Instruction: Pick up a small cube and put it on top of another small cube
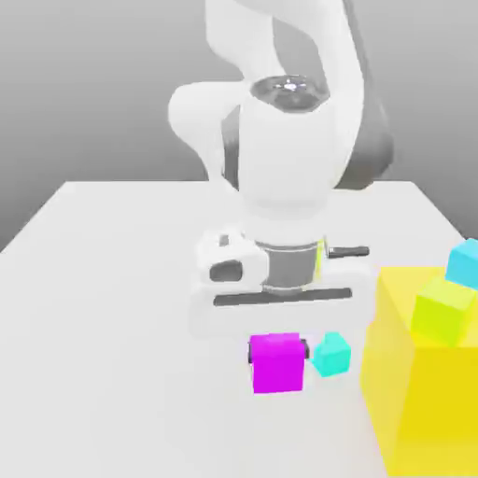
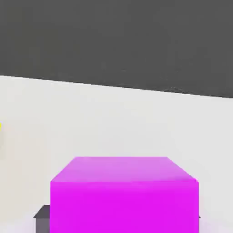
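Observation:
The small cube (image 1: pixel 277 362), glossy magenta, sits low over the white table (image 1: pixel 112 308) directly under the arm's hand. My gripper (image 1: pixel 277 352) is shut on it, with a dark fingertip showing at each of its side faces. In the hand view the magenta cube (image 2: pixel 124 195) is very close, and a dark fingertip (image 2: pixel 42 219) peeks out beside it. Another small cube (image 1: pixel 330 354), turquoise, rests on the table just to the exterior view's right of the magenta one, a narrow gap apart. I cannot tell whether the magenta cube still touches the table.
A large yellow block (image 1: pixel 420 401) stands at the exterior view's right, close to the turquoise cube. On it sit a lime-green cube (image 1: pixel 444 311) and a paler sky-blue cube (image 1: pixel 464 261). The white table stretches to the exterior view's left and front.

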